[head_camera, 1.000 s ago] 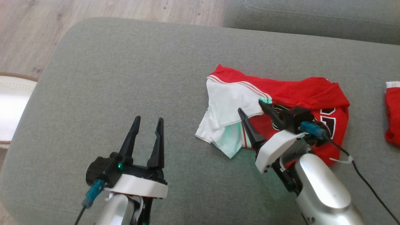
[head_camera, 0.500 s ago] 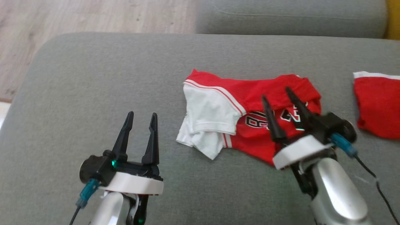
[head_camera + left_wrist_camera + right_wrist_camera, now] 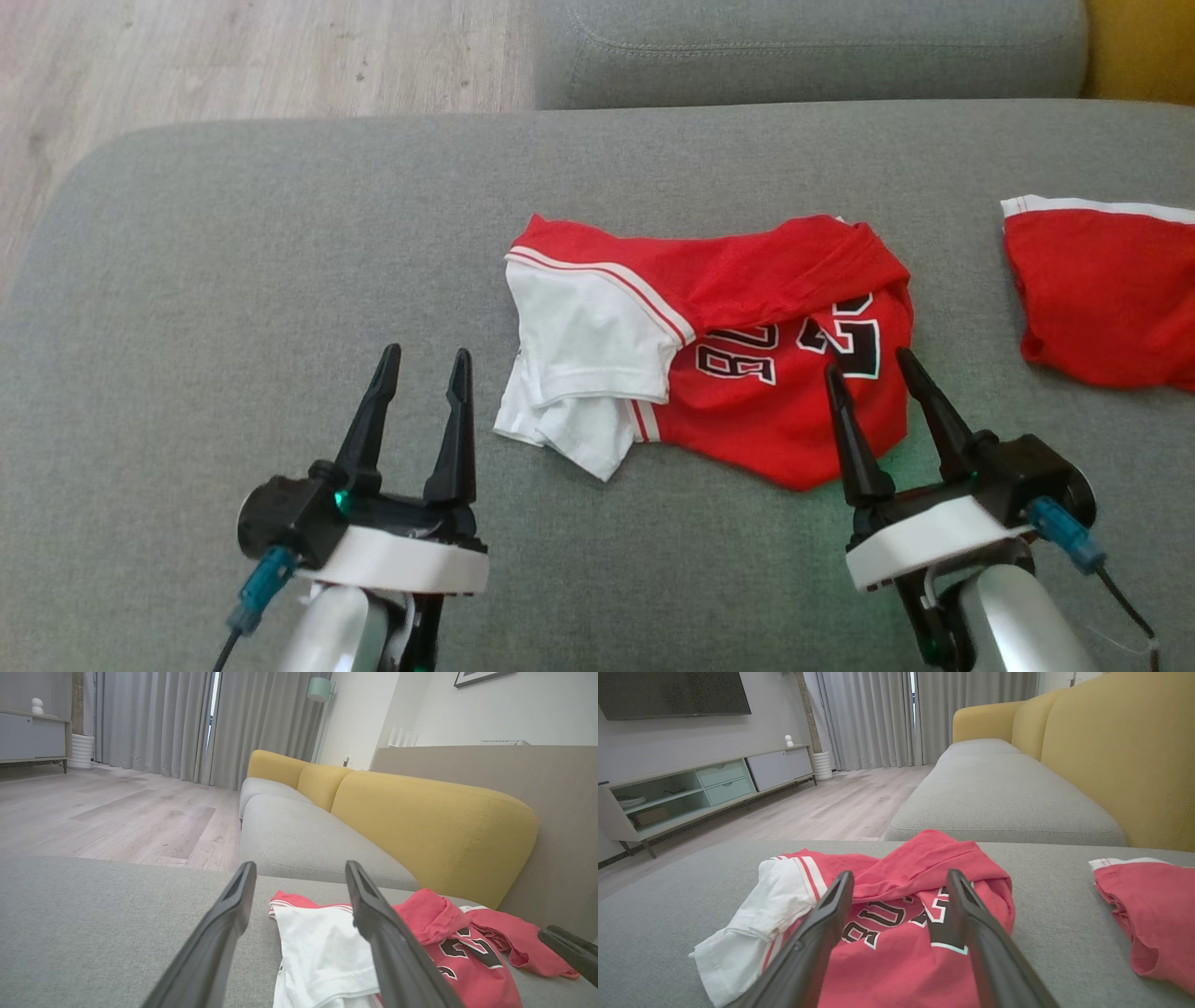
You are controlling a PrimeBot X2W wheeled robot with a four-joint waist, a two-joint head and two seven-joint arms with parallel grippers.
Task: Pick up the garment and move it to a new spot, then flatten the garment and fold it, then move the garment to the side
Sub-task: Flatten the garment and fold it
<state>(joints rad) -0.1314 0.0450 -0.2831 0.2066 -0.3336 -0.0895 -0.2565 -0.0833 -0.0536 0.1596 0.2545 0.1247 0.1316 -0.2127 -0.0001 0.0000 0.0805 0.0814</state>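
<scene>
The crumpled red-and-white jersey point(image 3: 719, 411) had its black-and-white lettering point(image 3: 742, 353) partly tucked under a fold of red cloth, so it could not be read whole. In the left wrist view one dark finger of the left gripper point(image 3: 300, 868) covered part of the jersey, and the bottom edge cut it short. The second red garment with white trim point(image 3: 1102, 289) ran off the head view's right edge.

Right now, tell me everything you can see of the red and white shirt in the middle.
The shirt is red soft fabric with a white sleeve, red-striped trim and black white-edged lettering. It lies crumpled and partly folded over itself on the grey cushion. The open right gripper points at its near edge; contact is unclear.
</scene>
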